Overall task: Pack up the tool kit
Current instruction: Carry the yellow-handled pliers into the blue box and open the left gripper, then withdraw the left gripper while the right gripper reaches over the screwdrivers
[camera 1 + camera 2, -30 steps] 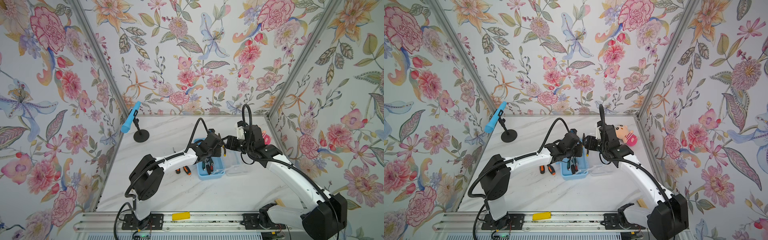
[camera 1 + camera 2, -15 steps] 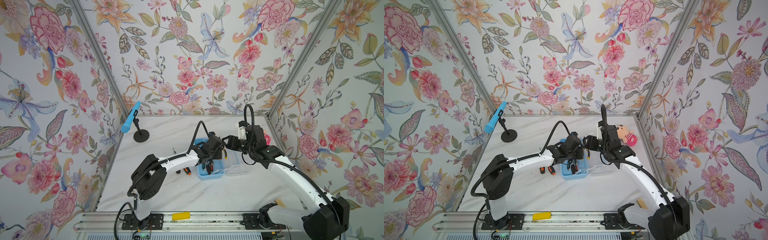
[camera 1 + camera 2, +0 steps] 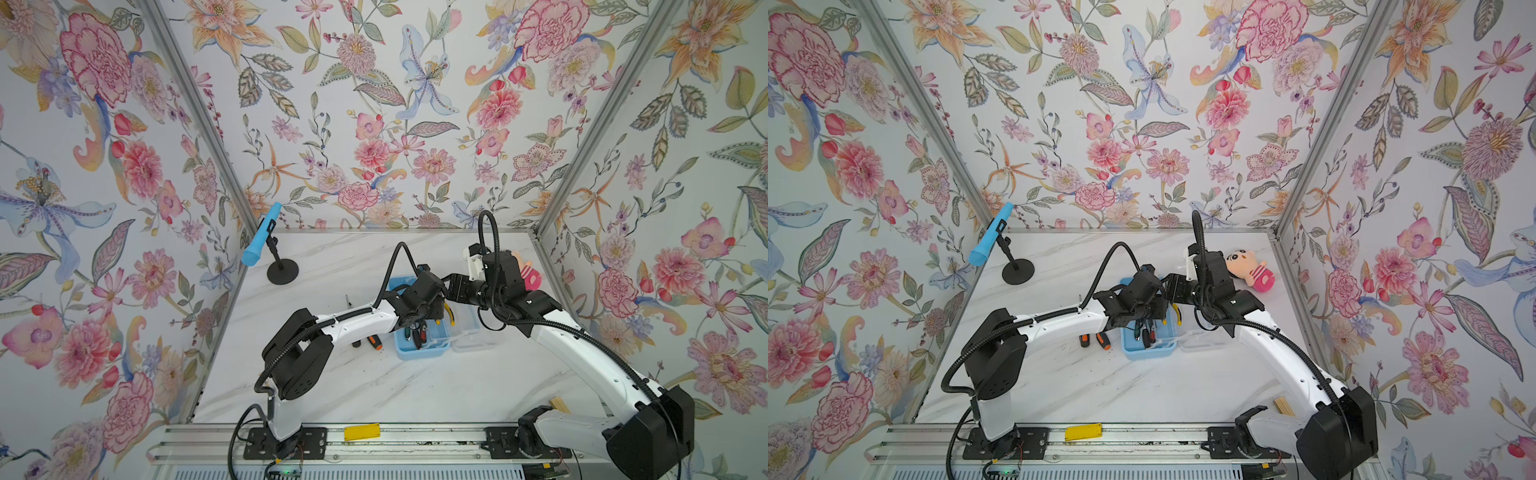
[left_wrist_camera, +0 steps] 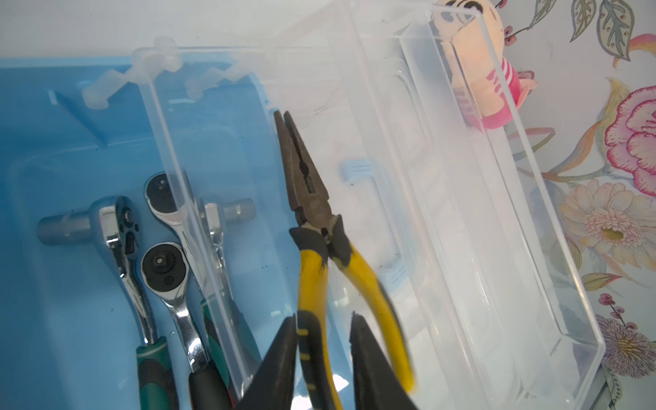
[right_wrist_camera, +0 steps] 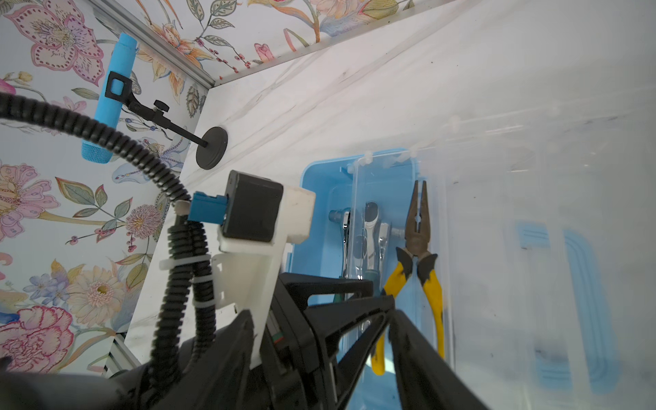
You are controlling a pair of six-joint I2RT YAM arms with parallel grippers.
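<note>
The light-blue tool kit box (image 3: 419, 354) (image 3: 1146, 353) stands open mid-table, its clear lid (image 3: 469, 336) (image 4: 461, 213) folded out to the right. Four chrome ratchets (image 4: 167, 266) lie inside. The yellow-handled pliers (image 4: 309, 209) (image 5: 419, 230) lie along the box's lid-side edge. My left gripper (image 4: 321, 319) (image 3: 432, 307) hovers over the box, jaws parted around one pliers handle with a gap on one side. My right gripper (image 5: 321, 314) (image 3: 1171, 286) stands open over the box's lid-side edge, holding nothing. Two orange-black screwdrivers (image 3: 376, 343) (image 3: 1084, 341) lie on the table left of the box.
A blue microphone (image 3: 259, 241) on a black stand sits at the back left. A plush doll (image 3: 1250, 268) lies at the back right, behind my right arm. A yellow tag (image 3: 361, 432) is on the front rail; a wooden piece (image 3: 559, 405) lies front right.
My left gripper, shut on the pliers a second ago, has parted its jaws over the box. The left arm has shifted slightly; the right arm has barely moved.
</note>
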